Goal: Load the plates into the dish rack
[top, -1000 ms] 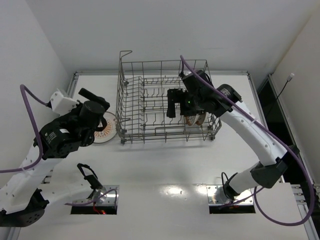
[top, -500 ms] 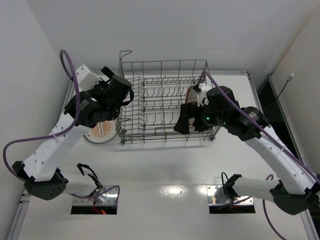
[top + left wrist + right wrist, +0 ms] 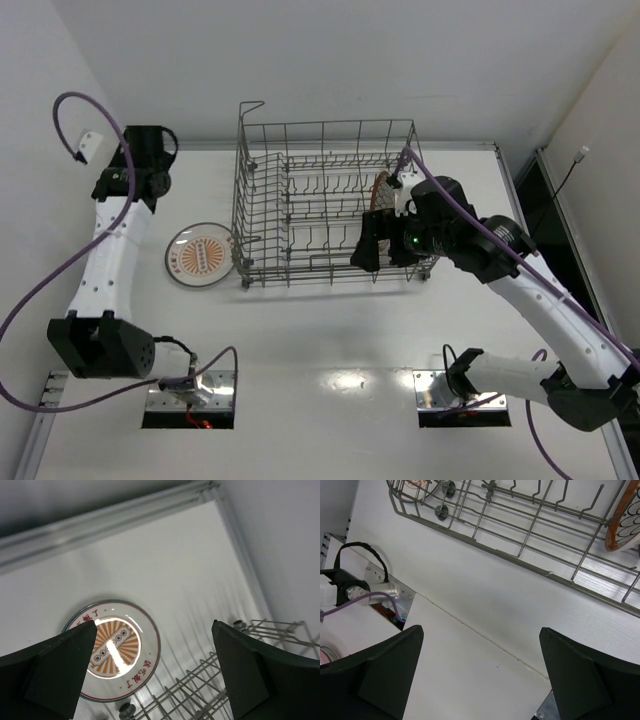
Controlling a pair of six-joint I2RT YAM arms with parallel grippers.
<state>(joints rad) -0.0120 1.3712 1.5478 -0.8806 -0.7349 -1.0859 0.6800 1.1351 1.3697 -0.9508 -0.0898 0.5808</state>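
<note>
left gripper (image 3: 155, 630) spread, empty, above table's far left corner | right gripper (image 3: 481, 645) spread, empty, at dish rack (image 3: 300, 205) near side | sunburst plate (image 3: 200, 254) flat on white table (image 3: 330, 330), left of rack | brown-rimmed plate (image 3: 383, 190) upright inside rack, right end | white walls (image 3: 300, 50) around

White table (image 3: 330, 330) carries the wire rack (image 3: 300, 264) at back centre, plus one sunburst plate (image 3: 200, 254) lying flat just beside the rack's front-left corner.

The left arm (image 3: 108, 250) reaches toward twelve o'clock, left end effector (image 3: 154, 665) spread wide; the right arm (image 3: 545, 290) bends toward ten o'clock, right end effector (image 3: 481, 665) likewise open.
</note>
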